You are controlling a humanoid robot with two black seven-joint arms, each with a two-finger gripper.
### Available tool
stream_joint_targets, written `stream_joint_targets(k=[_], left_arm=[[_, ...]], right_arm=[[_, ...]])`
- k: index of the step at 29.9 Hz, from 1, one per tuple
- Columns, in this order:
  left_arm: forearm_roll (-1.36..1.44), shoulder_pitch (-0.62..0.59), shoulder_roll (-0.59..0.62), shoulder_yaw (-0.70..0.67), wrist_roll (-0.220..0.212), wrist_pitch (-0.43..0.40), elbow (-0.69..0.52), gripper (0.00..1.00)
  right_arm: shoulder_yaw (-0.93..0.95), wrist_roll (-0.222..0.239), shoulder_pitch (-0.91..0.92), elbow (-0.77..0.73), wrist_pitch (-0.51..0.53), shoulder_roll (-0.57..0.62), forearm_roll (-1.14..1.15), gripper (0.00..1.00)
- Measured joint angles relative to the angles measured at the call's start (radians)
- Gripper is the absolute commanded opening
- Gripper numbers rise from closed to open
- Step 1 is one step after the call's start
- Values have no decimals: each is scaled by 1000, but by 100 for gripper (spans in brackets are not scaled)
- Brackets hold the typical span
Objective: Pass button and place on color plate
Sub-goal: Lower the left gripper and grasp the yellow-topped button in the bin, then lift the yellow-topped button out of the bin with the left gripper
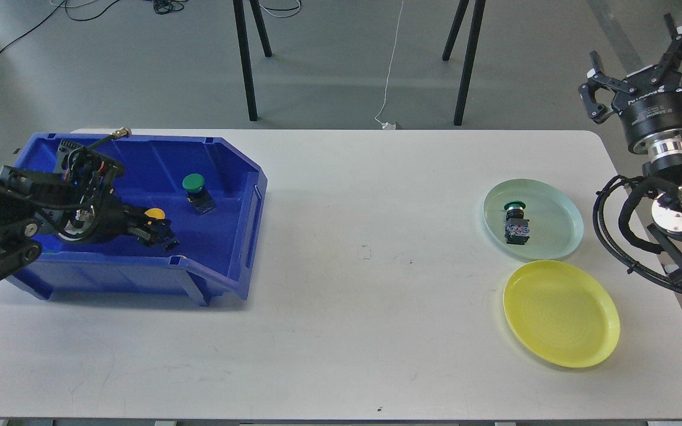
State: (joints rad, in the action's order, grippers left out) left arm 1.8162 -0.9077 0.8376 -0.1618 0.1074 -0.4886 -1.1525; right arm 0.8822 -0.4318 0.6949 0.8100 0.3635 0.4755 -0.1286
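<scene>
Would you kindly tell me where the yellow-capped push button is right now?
In the head view, the yellow-capped push button lies inside the blue plastic bin on the table's left, right at the left gripper, left of the green-capped button.

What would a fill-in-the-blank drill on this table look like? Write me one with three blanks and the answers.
1. The left hand reaches into the ____ bin.
2. Right beside that hand lies a button with a ____ cap.
3. The green button outside the bin lies on the pale ____ plate, while the yellow plate holds nothing.

Missing words: blue; yellow; green
</scene>
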Motion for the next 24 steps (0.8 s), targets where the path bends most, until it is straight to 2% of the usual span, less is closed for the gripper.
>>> stream_joint_targets(k=[7, 10, 13, 17, 21, 24], left_arm=[[-5, -12, 0, -6, 5, 0, -7, 29], [-14, -46, 8, -14, 20, 0, -16, 29], [-39, -88, 36, -24, 68, 0, -32, 30], [-145, -119, 132, -67, 130, 0, -85, 30], [-326, -129, 213, -165, 186, 0, -154, 30], [-481, -130, 242, -243, 208, 0, -184, 29]], right_arm=[[2, 0, 1, 0, 0, 0, 1, 95], [3, 0, 2, 3, 0, 8, 1, 95], [3, 1, 5, 6, 2, 13, 0, 95], [2, 3, 7, 9, 5, 16, 1, 95], [0, 5, 9, 17, 12, 19, 9, 95], [-1, 5, 5, 43, 17, 20, 26, 95]])
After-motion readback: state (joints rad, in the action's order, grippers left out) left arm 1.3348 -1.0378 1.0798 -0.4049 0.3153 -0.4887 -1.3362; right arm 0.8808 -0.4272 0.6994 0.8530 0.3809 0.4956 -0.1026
